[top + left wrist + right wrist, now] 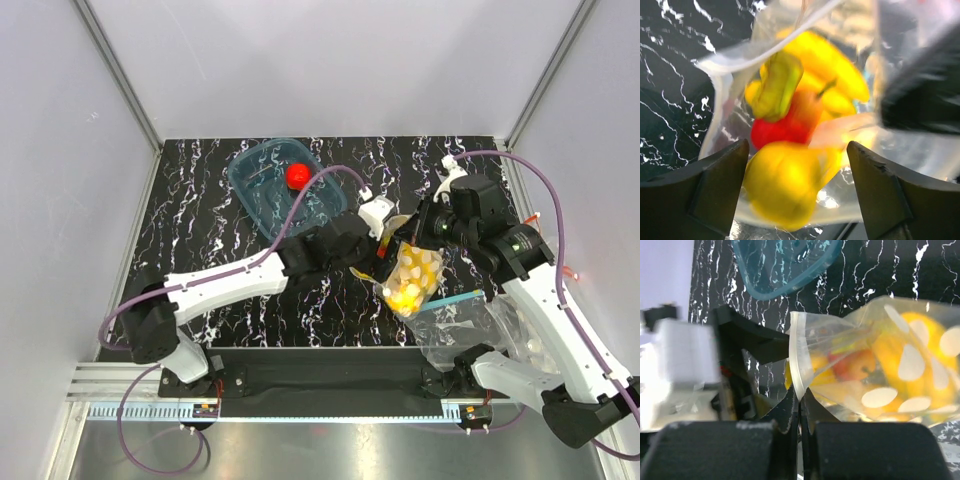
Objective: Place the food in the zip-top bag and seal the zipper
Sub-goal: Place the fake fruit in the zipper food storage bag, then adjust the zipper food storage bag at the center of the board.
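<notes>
While the right gripper point(799, 406) pinches the zipper strip point(799, 355) of the polka-dot bag point(912, 365), the left gripper point(797, 150) stands wide open, a blurred yellow bell pepper between its fingers.

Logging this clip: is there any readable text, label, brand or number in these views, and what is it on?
None readable.
zip-top bag: only white dots, no lettering.
pale blue strip along the near rail: fine marks, too small to read.
teal tub: no label visible.
</notes>
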You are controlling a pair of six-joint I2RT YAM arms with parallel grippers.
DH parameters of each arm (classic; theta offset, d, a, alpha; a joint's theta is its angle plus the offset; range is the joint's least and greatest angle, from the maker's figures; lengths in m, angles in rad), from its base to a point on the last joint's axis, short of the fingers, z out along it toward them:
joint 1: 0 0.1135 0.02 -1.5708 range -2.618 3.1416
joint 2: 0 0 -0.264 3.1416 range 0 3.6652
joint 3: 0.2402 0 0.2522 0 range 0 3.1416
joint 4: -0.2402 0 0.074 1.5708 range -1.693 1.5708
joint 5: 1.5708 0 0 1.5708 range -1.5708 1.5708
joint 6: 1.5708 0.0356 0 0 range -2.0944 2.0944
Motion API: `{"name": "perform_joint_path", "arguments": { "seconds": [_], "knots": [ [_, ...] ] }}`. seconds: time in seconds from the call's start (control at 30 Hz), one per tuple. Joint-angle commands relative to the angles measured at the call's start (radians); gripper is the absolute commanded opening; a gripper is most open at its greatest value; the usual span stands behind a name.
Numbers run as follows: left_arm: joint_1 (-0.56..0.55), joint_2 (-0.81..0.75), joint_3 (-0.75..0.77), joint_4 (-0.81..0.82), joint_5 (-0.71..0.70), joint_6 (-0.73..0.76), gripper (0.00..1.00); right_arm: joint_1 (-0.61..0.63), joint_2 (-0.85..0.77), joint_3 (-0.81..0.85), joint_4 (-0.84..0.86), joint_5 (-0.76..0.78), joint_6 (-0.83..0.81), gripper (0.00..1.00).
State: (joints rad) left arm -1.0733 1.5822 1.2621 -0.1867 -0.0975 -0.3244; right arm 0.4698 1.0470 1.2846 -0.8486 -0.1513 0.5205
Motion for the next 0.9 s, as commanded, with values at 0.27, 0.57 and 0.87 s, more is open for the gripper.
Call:
{"name": "perform_joint_path", "arguments": {
  "seconds": [0.27, 0.57, 0.87],
  "knots": [
    [-0.005, -0.232, -0.009, -0.039, 0.016, 0.019, 0.94, 0.010, -0.042, -0.054, 0.125, -0.014, 0.056, 0.00],
    [-0.019, -0.366, -0.092, -0.106, -0.024, -0.005, 0.95, 0.012, -0.058, -0.100, 0.195, -0.001, 0.099, 0.00],
    [-0.117, -0.398, -0.219, -0.076, -0.062, -0.134, 0.95, 0.010, -0.065, -0.139, 0.252, 0.025, 0.133, 0.00]
  ]
}}
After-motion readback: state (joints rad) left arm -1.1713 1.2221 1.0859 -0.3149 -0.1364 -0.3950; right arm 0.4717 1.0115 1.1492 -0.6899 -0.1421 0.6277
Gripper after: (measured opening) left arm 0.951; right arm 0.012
